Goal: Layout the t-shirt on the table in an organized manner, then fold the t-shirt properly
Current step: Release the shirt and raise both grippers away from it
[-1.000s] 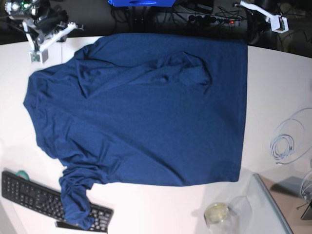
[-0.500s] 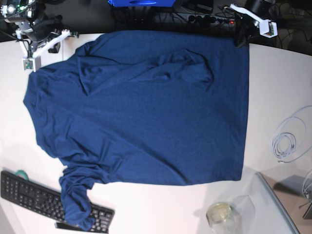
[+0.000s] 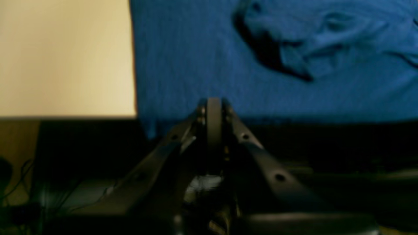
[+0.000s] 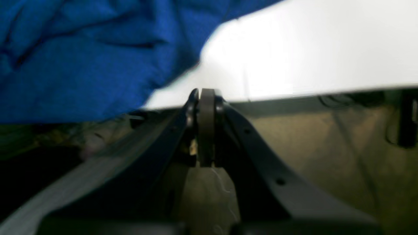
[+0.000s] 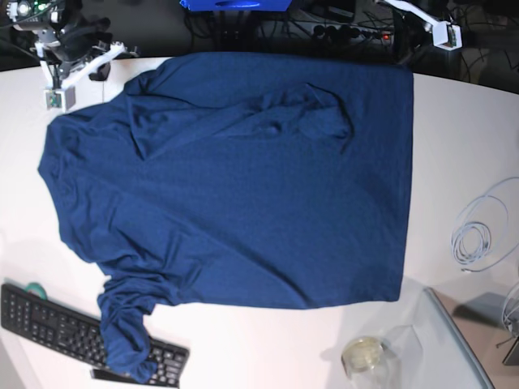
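The dark navy t-shirt lies spread over the white table, creased near its far edge, and one bunched sleeve drapes over the keyboard. My left gripper is shut on nothing. It hovers just off the table's far edge, by the t-shirt near its corner. My right gripper is also shut and holds nothing. It sits at the table rim, with the t-shirt to its right. In the base view the left arm is at top right and the right arm at top left.
A black keyboard lies at the near left. A coiled white cable rests at the right. A glass jar and a grey glass-edged stand are at the near right. Cables and a power strip run behind the table.
The left arm came in to the t-shirt's far right corner, then drew back off the table. The right arm shifted slightly at the far left. The t-shirt lies as before.
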Controlling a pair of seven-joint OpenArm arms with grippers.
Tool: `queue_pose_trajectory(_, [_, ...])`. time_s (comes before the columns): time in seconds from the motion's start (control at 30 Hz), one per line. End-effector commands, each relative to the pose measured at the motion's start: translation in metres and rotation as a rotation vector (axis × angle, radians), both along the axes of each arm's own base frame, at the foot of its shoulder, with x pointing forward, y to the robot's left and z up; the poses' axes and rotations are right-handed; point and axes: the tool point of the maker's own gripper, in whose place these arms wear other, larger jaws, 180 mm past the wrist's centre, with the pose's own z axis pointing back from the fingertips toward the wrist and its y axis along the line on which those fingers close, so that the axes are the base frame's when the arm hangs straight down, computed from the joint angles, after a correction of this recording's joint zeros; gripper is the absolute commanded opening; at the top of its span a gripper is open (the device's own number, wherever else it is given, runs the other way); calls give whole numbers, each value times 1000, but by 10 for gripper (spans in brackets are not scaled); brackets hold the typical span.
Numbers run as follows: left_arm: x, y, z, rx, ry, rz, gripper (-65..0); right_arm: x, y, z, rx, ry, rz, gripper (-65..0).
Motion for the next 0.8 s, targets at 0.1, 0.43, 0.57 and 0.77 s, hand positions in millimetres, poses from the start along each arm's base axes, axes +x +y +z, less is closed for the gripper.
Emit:
queue_pose_trajectory(0.1, [-4, 3, 2, -7, -6, 9, -650, 1, -4, 5, -18, -16, 5, -650])
queue_pose_trajectory(0.43, [-122, 19, -124, 2, 484, 39, -650, 4, -6, 6, -22, -25, 0, -650])
queue_pose_trajectory(0.57, [-166, 21, -169, -47, 723, 61, -650, 6, -4, 7, -19, -30, 5, -650])
queue_pose_trajectory(0.77, [-201, -7, -191, 17, 939, -188, -650, 11, -4, 8, -19, -42, 5, -650])
